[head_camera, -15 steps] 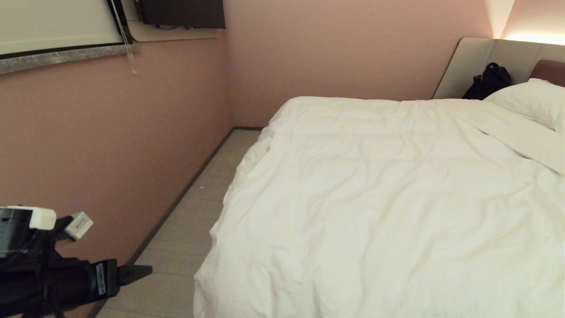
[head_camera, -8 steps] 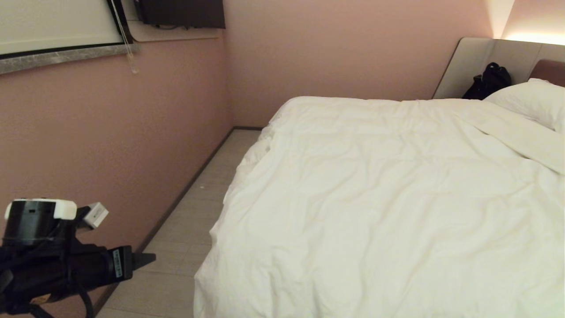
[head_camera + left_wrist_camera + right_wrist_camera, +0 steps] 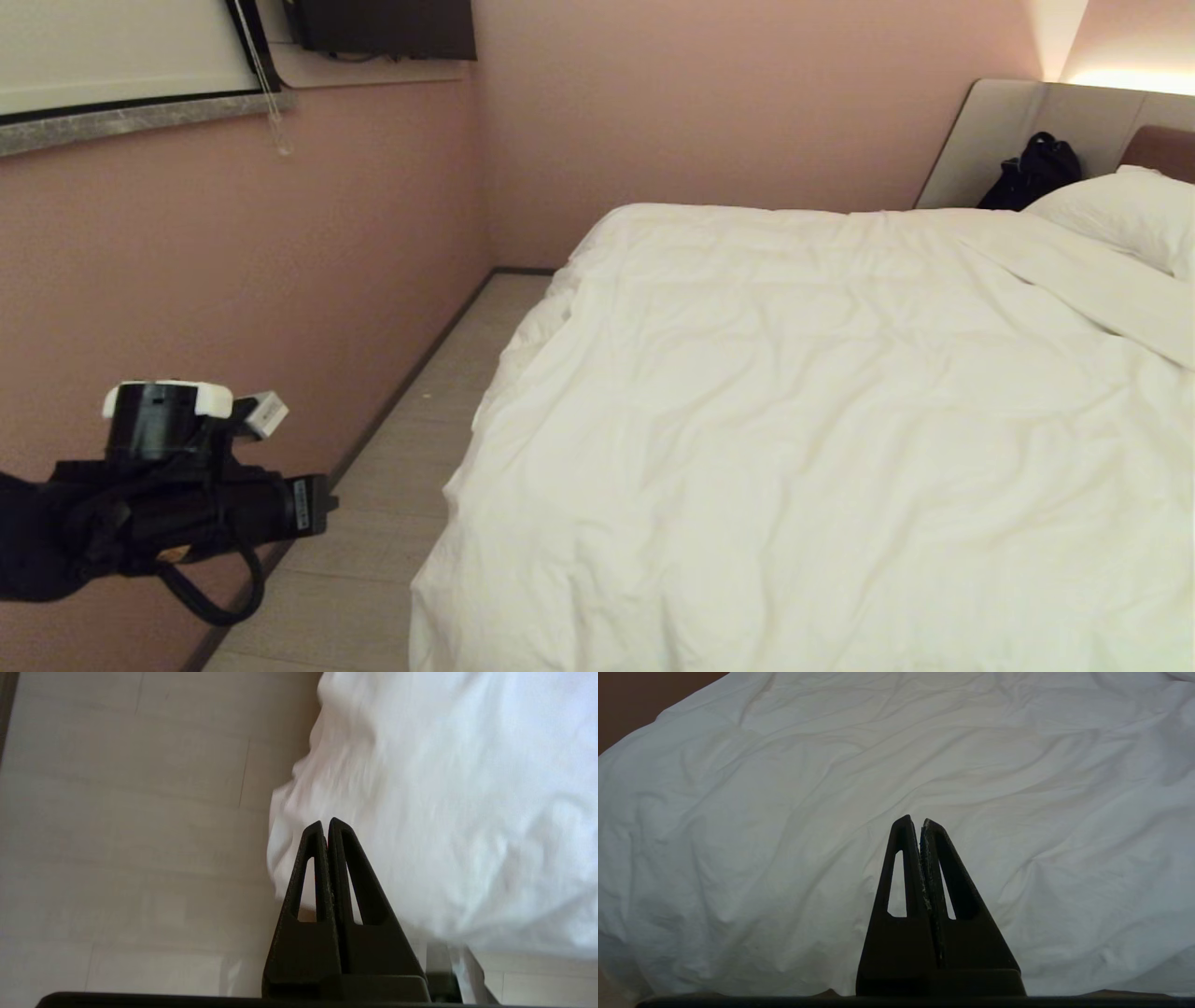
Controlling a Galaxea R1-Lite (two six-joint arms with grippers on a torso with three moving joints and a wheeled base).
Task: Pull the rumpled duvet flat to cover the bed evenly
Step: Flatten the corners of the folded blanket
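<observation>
1. The thick, puffy white quilted duvet [image 3: 822, 420] is spread over the large low bed [image 3: 1008, 121] and reaches its left edge, where it hangs over the side toward the pale plank floor [image 3: 373, 551]. It is creased across the middle, bunched along the far-left edge, and folded back in a band near the plump white pillow [image 3: 1120, 215].

2. The step in hand is judged to be a reach for the hanging left edge. The cloth is best taken at the hem near the corner, not in the puffy middle, so that a pull travels across the whole width. A low, outward pull along the mattress should flatten the folds; a lift would only raise a ridge.

3. The jaws would have to be parted before the hem is met, then closed on a full pinch of the cloth, since a thin pinch of a soft cover may slip.

4. The left gripper [image 3: 325, 823] hangs over the floor beside the bed; its black fingers are pressed together with nothing between them, and no cloth is touched.

5. The right gripper [image 3: 915, 821] is held above the duvet, its fingers together and empty.
</observation>
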